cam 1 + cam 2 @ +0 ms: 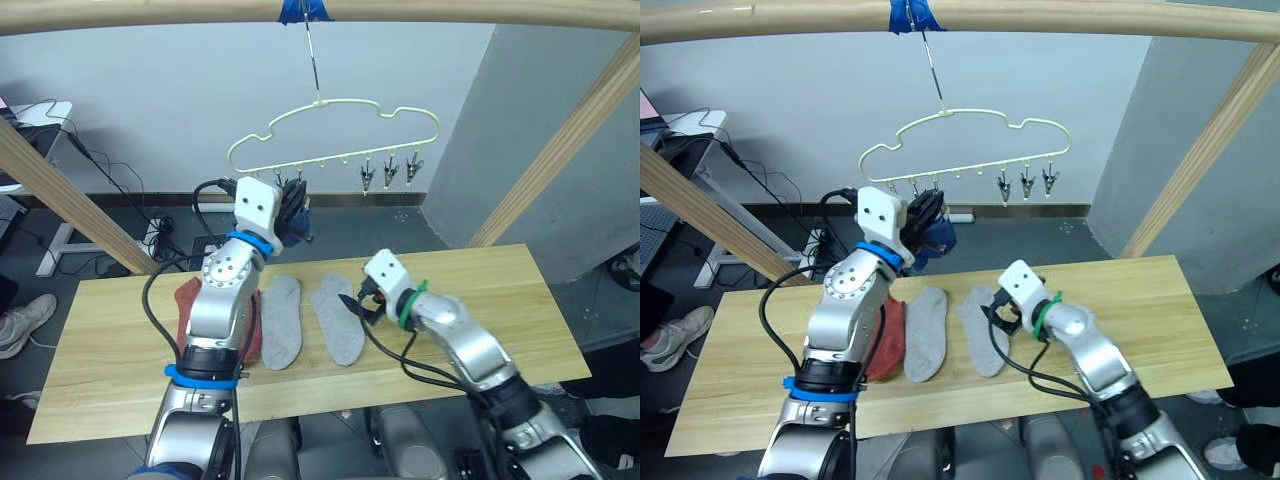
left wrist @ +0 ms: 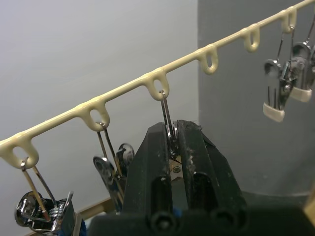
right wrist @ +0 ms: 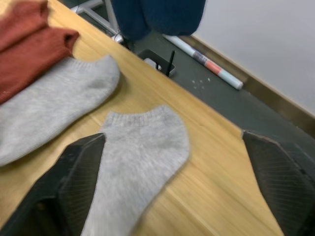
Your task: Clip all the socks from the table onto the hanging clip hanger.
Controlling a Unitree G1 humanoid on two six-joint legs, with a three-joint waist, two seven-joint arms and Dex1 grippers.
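The pale-yellow clip hanger (image 1: 345, 100) hangs by its hook from the top pole. My left gripper (image 1: 292, 195) is raised to its lower bar (image 2: 182, 67), shut on a metal clip (image 2: 166, 110). A dark blue sock (image 1: 297, 226) hangs just below that gripper; what holds it is hidden. On the table (image 1: 500, 290) lie two light grey socks (image 1: 282, 322) (image 1: 338, 320) side by side and a rust-red sock (image 1: 190, 300), partly behind my left arm. My right gripper (image 1: 358, 305) is open, low over the right grey sock (image 3: 138, 157).
Three free clips (image 1: 390, 172) dangle at the hanger's right end. Slanted wooden poles (image 1: 560, 150) frame the table on both sides, with a horizontal pole (image 1: 450, 10) overhead. Cables and a white rack foot lie on the floor behind. A person's shoe (image 1: 25, 320) is at far left.
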